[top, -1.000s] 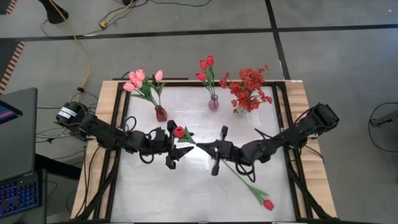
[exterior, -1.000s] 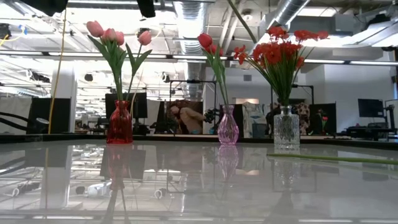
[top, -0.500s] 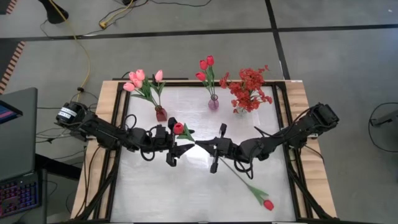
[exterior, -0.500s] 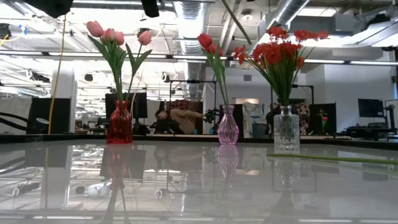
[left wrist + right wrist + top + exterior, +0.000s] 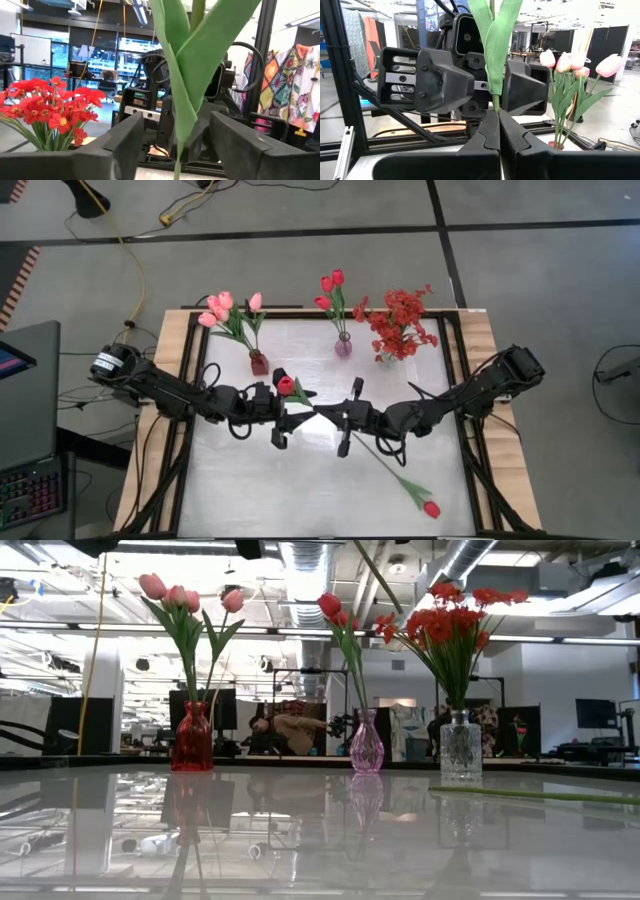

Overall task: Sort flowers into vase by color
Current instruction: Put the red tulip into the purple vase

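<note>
My right gripper (image 5: 498,117) is shut on a red tulip (image 5: 286,385) with broad green leaves, raised over the table's middle. My left gripper (image 5: 176,145) is open and faces it from the left. Its two fingers stand on either side of the tulip's stem and leaf (image 5: 186,75) without touching. A second red tulip (image 5: 430,508) lies flat on the table near the near right corner. At the far edge stand a red vase with pink tulips (image 5: 258,363), a pink vase with red tulips (image 5: 343,346) and a clear vase with red blossoms (image 5: 385,358). My right gripper pinches the tulip's thin stem (image 5: 495,102) just below the leaves, between its two fingertips. The fingers come about level from the table's right and lie across the stem. The tulip is lifted clear, with its bloom (image 5: 286,385) tilted toward the left and far side.
The three vases line the far edge of the white tabletop (image 5: 250,490). The lying tulip's stem (image 5: 390,470) runs under my right arm. Black frame rails (image 5: 185,440) border the table. A laptop (image 5: 25,430) sits off the left side.
My left gripper has closed a little, and its open fingers still stand around the tulip's stem. My right gripper has shifted the tulip slightly toward the left and far side.
</note>
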`<state>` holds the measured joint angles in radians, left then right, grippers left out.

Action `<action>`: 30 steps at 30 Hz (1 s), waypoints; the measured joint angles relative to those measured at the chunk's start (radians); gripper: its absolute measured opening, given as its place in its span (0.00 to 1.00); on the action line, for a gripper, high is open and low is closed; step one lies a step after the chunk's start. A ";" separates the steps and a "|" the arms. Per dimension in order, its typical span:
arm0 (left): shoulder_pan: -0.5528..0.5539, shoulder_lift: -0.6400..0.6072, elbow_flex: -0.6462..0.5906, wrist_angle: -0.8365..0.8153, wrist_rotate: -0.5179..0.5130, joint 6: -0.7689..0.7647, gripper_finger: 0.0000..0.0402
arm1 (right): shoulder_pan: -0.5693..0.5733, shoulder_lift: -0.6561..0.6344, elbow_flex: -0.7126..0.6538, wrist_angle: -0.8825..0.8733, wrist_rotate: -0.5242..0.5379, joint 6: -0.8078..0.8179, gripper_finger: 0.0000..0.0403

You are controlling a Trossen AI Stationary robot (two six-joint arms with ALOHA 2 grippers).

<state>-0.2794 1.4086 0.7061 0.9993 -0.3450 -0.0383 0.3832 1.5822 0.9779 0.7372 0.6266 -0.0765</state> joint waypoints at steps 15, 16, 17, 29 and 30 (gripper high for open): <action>-0.001 0.000 0.000 0.002 -0.008 0.025 0.03 | 0.000 0.000 0.000 -0.001 0.000 -0.002 0.11; 0.000 0.000 0.000 0.002 -0.009 0.027 0.02 | 0.000 0.000 0.000 -0.001 0.000 -0.002 0.14; 0.000 0.000 0.000 0.002 -0.010 0.027 0.02 | 0.000 0.000 0.000 -0.001 0.000 -0.002 0.16; 0.018 0.000 -0.001 -0.087 -0.215 0.085 0.01 | 0.067 -0.071 0.000 -0.226 0.233 -0.138 0.50; 0.033 0.000 -0.001 -0.104 -0.219 0.087 0.01 | 0.076 -0.090 0.000 -0.285 0.274 -0.127 0.52</action>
<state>-0.2466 1.4083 0.7055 0.8953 -0.5637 0.0487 0.4597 1.4918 0.9779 0.4517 0.9002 -0.2037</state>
